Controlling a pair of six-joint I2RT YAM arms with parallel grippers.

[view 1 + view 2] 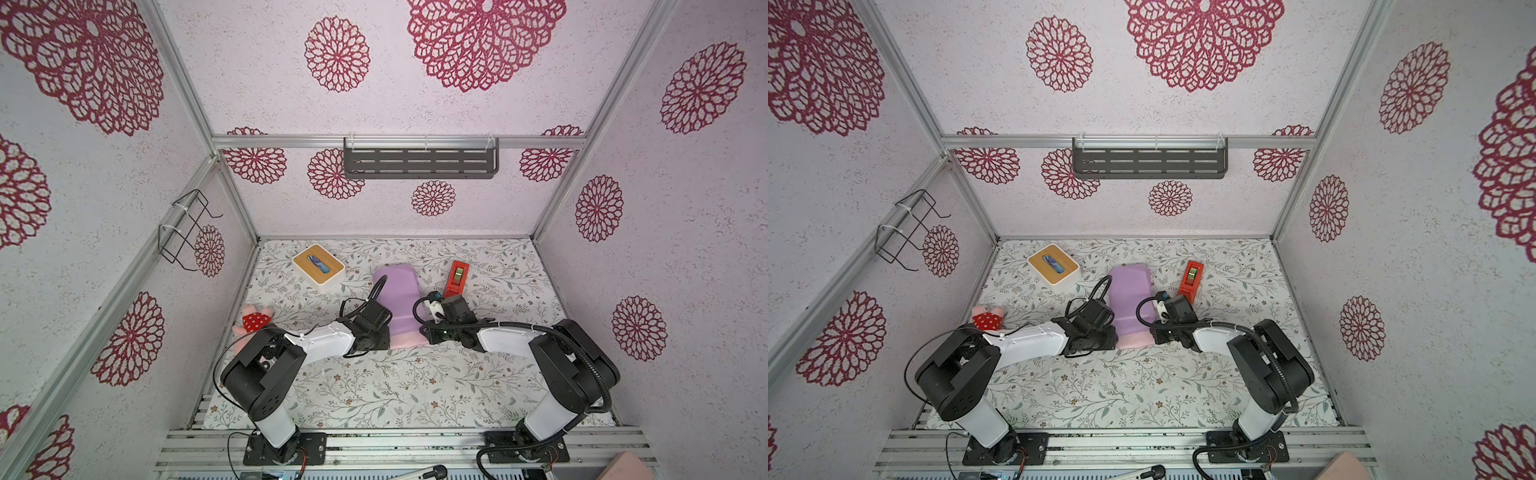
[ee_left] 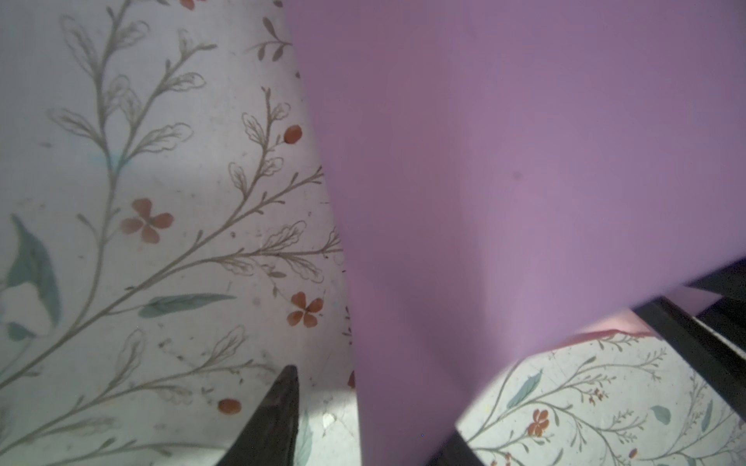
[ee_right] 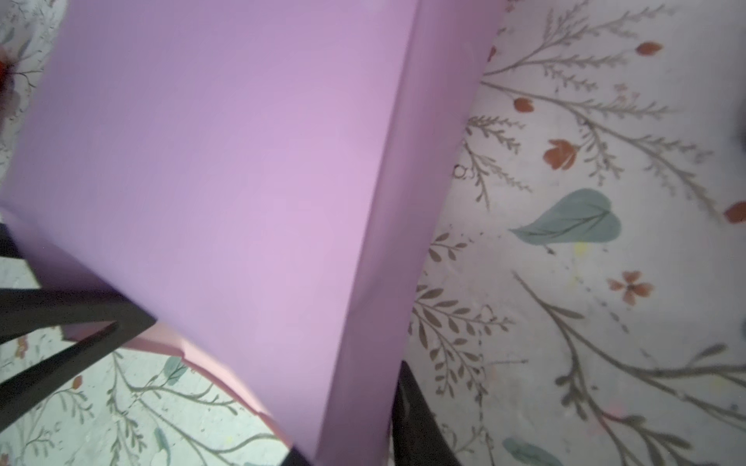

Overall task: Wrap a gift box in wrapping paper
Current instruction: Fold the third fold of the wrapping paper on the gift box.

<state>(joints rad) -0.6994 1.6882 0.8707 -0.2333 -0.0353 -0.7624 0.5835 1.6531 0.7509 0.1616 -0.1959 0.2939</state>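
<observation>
Two robot arms reach in over the flowery table cover (image 1: 415, 386) in both top views. One sheet of wrapping paper (image 1: 399, 299) sits in the middle of the table, between the arms. It is humped up, lilac side out, with a pink strip at its near end. The left gripper (image 1: 384, 340) is at the paper's near left corner. The right gripper (image 1: 429, 332) is at its near right corner. I count one white box with a wooden top (image 1: 318, 264) at the back left. There is one red tape holder (image 1: 457, 278) near the paper at the back right, and one pink and red soft toy (image 1: 255, 319) by the left edge. One dark shelf (image 1: 420, 160) and one wire rack (image 1: 187, 228) hang on the walls.

In the left wrist view, one black finger (image 2: 282, 415) of the left gripper stands a little apart from the wrapping paper (image 2: 504, 181), and some table shows between them. The other finger is behind the sheet. The jaws stand part way open around the paper's edge.

In the right wrist view, one black finger (image 3: 411, 423) of the right gripper is right against the fold of the wrapping paper (image 3: 222, 181). The jaws look narrow, one on each side of the sheet, but I cannot tell if they pinch it.
</observation>
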